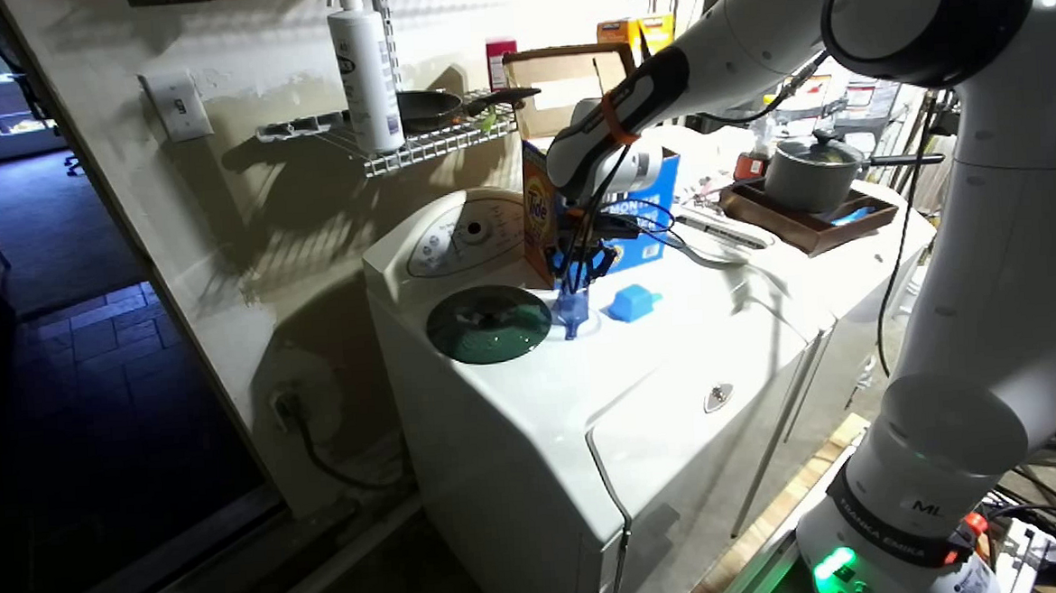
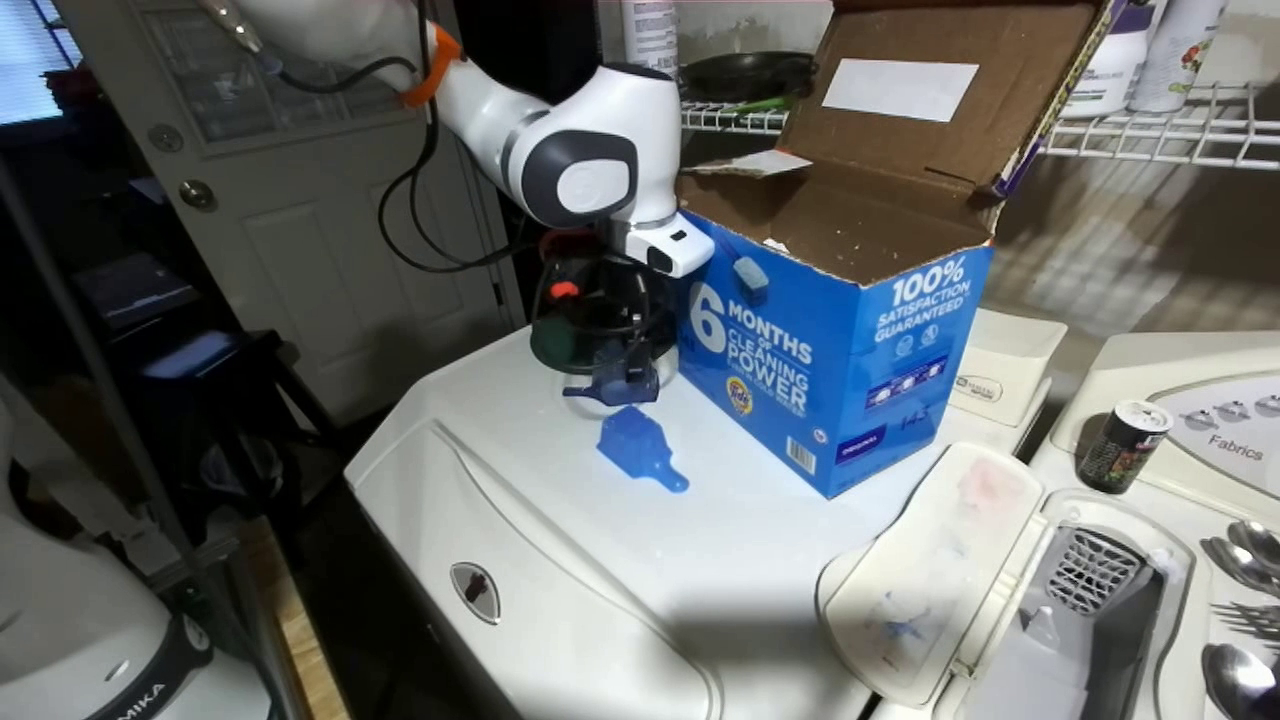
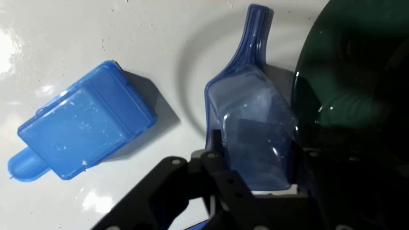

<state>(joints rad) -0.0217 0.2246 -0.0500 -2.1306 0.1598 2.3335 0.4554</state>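
My gripper [image 3: 256, 147] is closing on a dark blue translucent scoop [image 3: 249, 105], one finger at each side of its cup. The scoop is bottom up with its handle pointing away from the gripper. It also shows in both exterior views [image 1: 571, 308] [image 2: 618, 385], low over the white machine top; I cannot tell whether it touches. A lighter blue scoop [image 3: 86, 124] [image 1: 632, 303] [image 2: 638, 445], also bottom up, lies beside it, apart from the gripper. A dark green round dish [image 3: 342, 41] is close on the other side [image 1: 490, 344]; my right finger blends into its dark area.
A tall blue detergent box [image 2: 780, 400] with its lid up stands close behind the arm. A wire shelf [image 1: 448, 142] with a pan and bottle hangs above. A lidded pot [image 1: 811, 178] sits in a wooden tray [image 1: 791, 228]. An open white container [image 2: 1110, 600] stands farther along.
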